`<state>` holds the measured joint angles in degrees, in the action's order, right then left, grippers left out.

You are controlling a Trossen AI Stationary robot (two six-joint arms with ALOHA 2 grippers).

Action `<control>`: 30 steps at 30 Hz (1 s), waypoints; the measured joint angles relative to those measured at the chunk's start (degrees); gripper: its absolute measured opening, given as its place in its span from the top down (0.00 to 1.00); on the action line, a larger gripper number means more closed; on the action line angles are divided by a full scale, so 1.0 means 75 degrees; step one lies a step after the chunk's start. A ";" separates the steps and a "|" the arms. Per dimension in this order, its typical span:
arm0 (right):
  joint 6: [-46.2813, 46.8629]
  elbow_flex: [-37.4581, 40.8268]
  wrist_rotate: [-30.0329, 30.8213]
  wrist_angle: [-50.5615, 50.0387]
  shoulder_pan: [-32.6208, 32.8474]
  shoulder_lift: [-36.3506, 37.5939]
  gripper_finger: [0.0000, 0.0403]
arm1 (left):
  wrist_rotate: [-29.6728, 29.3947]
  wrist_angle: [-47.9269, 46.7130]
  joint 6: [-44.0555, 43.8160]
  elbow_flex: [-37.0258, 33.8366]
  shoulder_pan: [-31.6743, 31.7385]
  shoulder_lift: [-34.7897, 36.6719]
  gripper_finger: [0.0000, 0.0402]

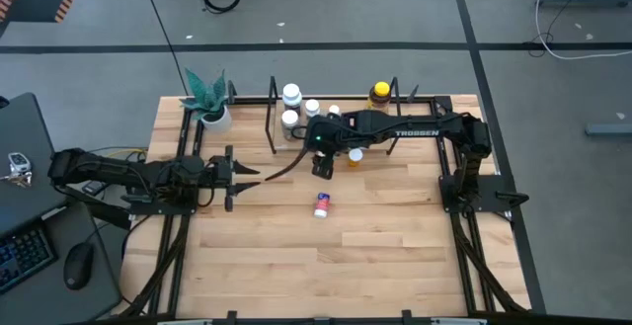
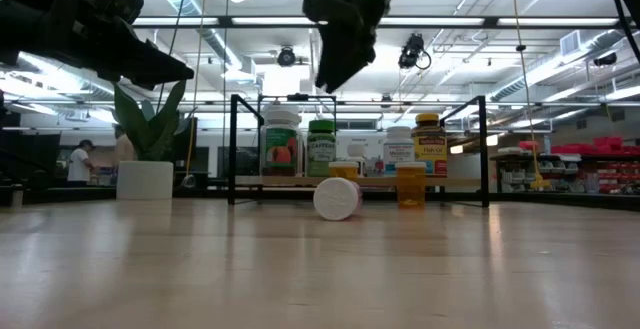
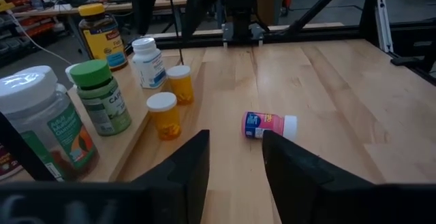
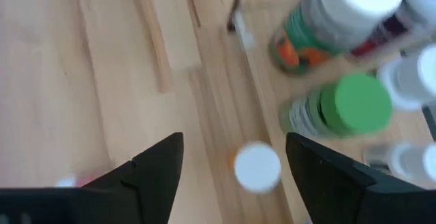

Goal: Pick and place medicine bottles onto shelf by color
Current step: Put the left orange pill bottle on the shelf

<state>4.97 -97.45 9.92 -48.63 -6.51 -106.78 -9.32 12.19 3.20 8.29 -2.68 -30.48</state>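
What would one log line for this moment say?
right tool: open, empty, above orange bottle | left tool: waiting, empty | pink-blue bottle: lying on table

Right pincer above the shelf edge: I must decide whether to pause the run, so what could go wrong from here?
1. The right pincer, open and empty, hangs over a small amber bottle close beside the green-capped bottle; descending, a finger might topple that neighbour.
2. The red-blue labelled bottle lies on its side on the table; a nudge could roll it.
3. The left pincer waits nearby, so the arms might cross.
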 joint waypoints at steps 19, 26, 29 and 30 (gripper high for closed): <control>0.0262 0.0708 0.0225 -0.0937 -0.0212 0.0015 0.33 | 0.0000 -0.0003 -0.0571 -0.0003 0.0000 0.0000 0.64; 0.0191 0.0717 0.0106 -0.0520 -0.0211 0.0012 0.30 | -0.0001 -0.0003 -0.0551 -0.0006 0.0000 0.0000 0.65; 0.0069 0.1022 0.0095 0.0004 -0.0226 0.0008 0.29 | 0.0000 -0.0003 -0.0554 -0.0006 0.0000 0.0000 0.65; -0.0022 0.1145 0.0089 0.0117 -0.0229 -0.0004 0.29 | 0.0000 -0.0003 -0.0554 -0.0006 0.0000 0.0000 0.65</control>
<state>4.81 -88.86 10.59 -47.75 -8.23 -106.81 -9.32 12.16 -0.95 8.25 -2.68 -30.48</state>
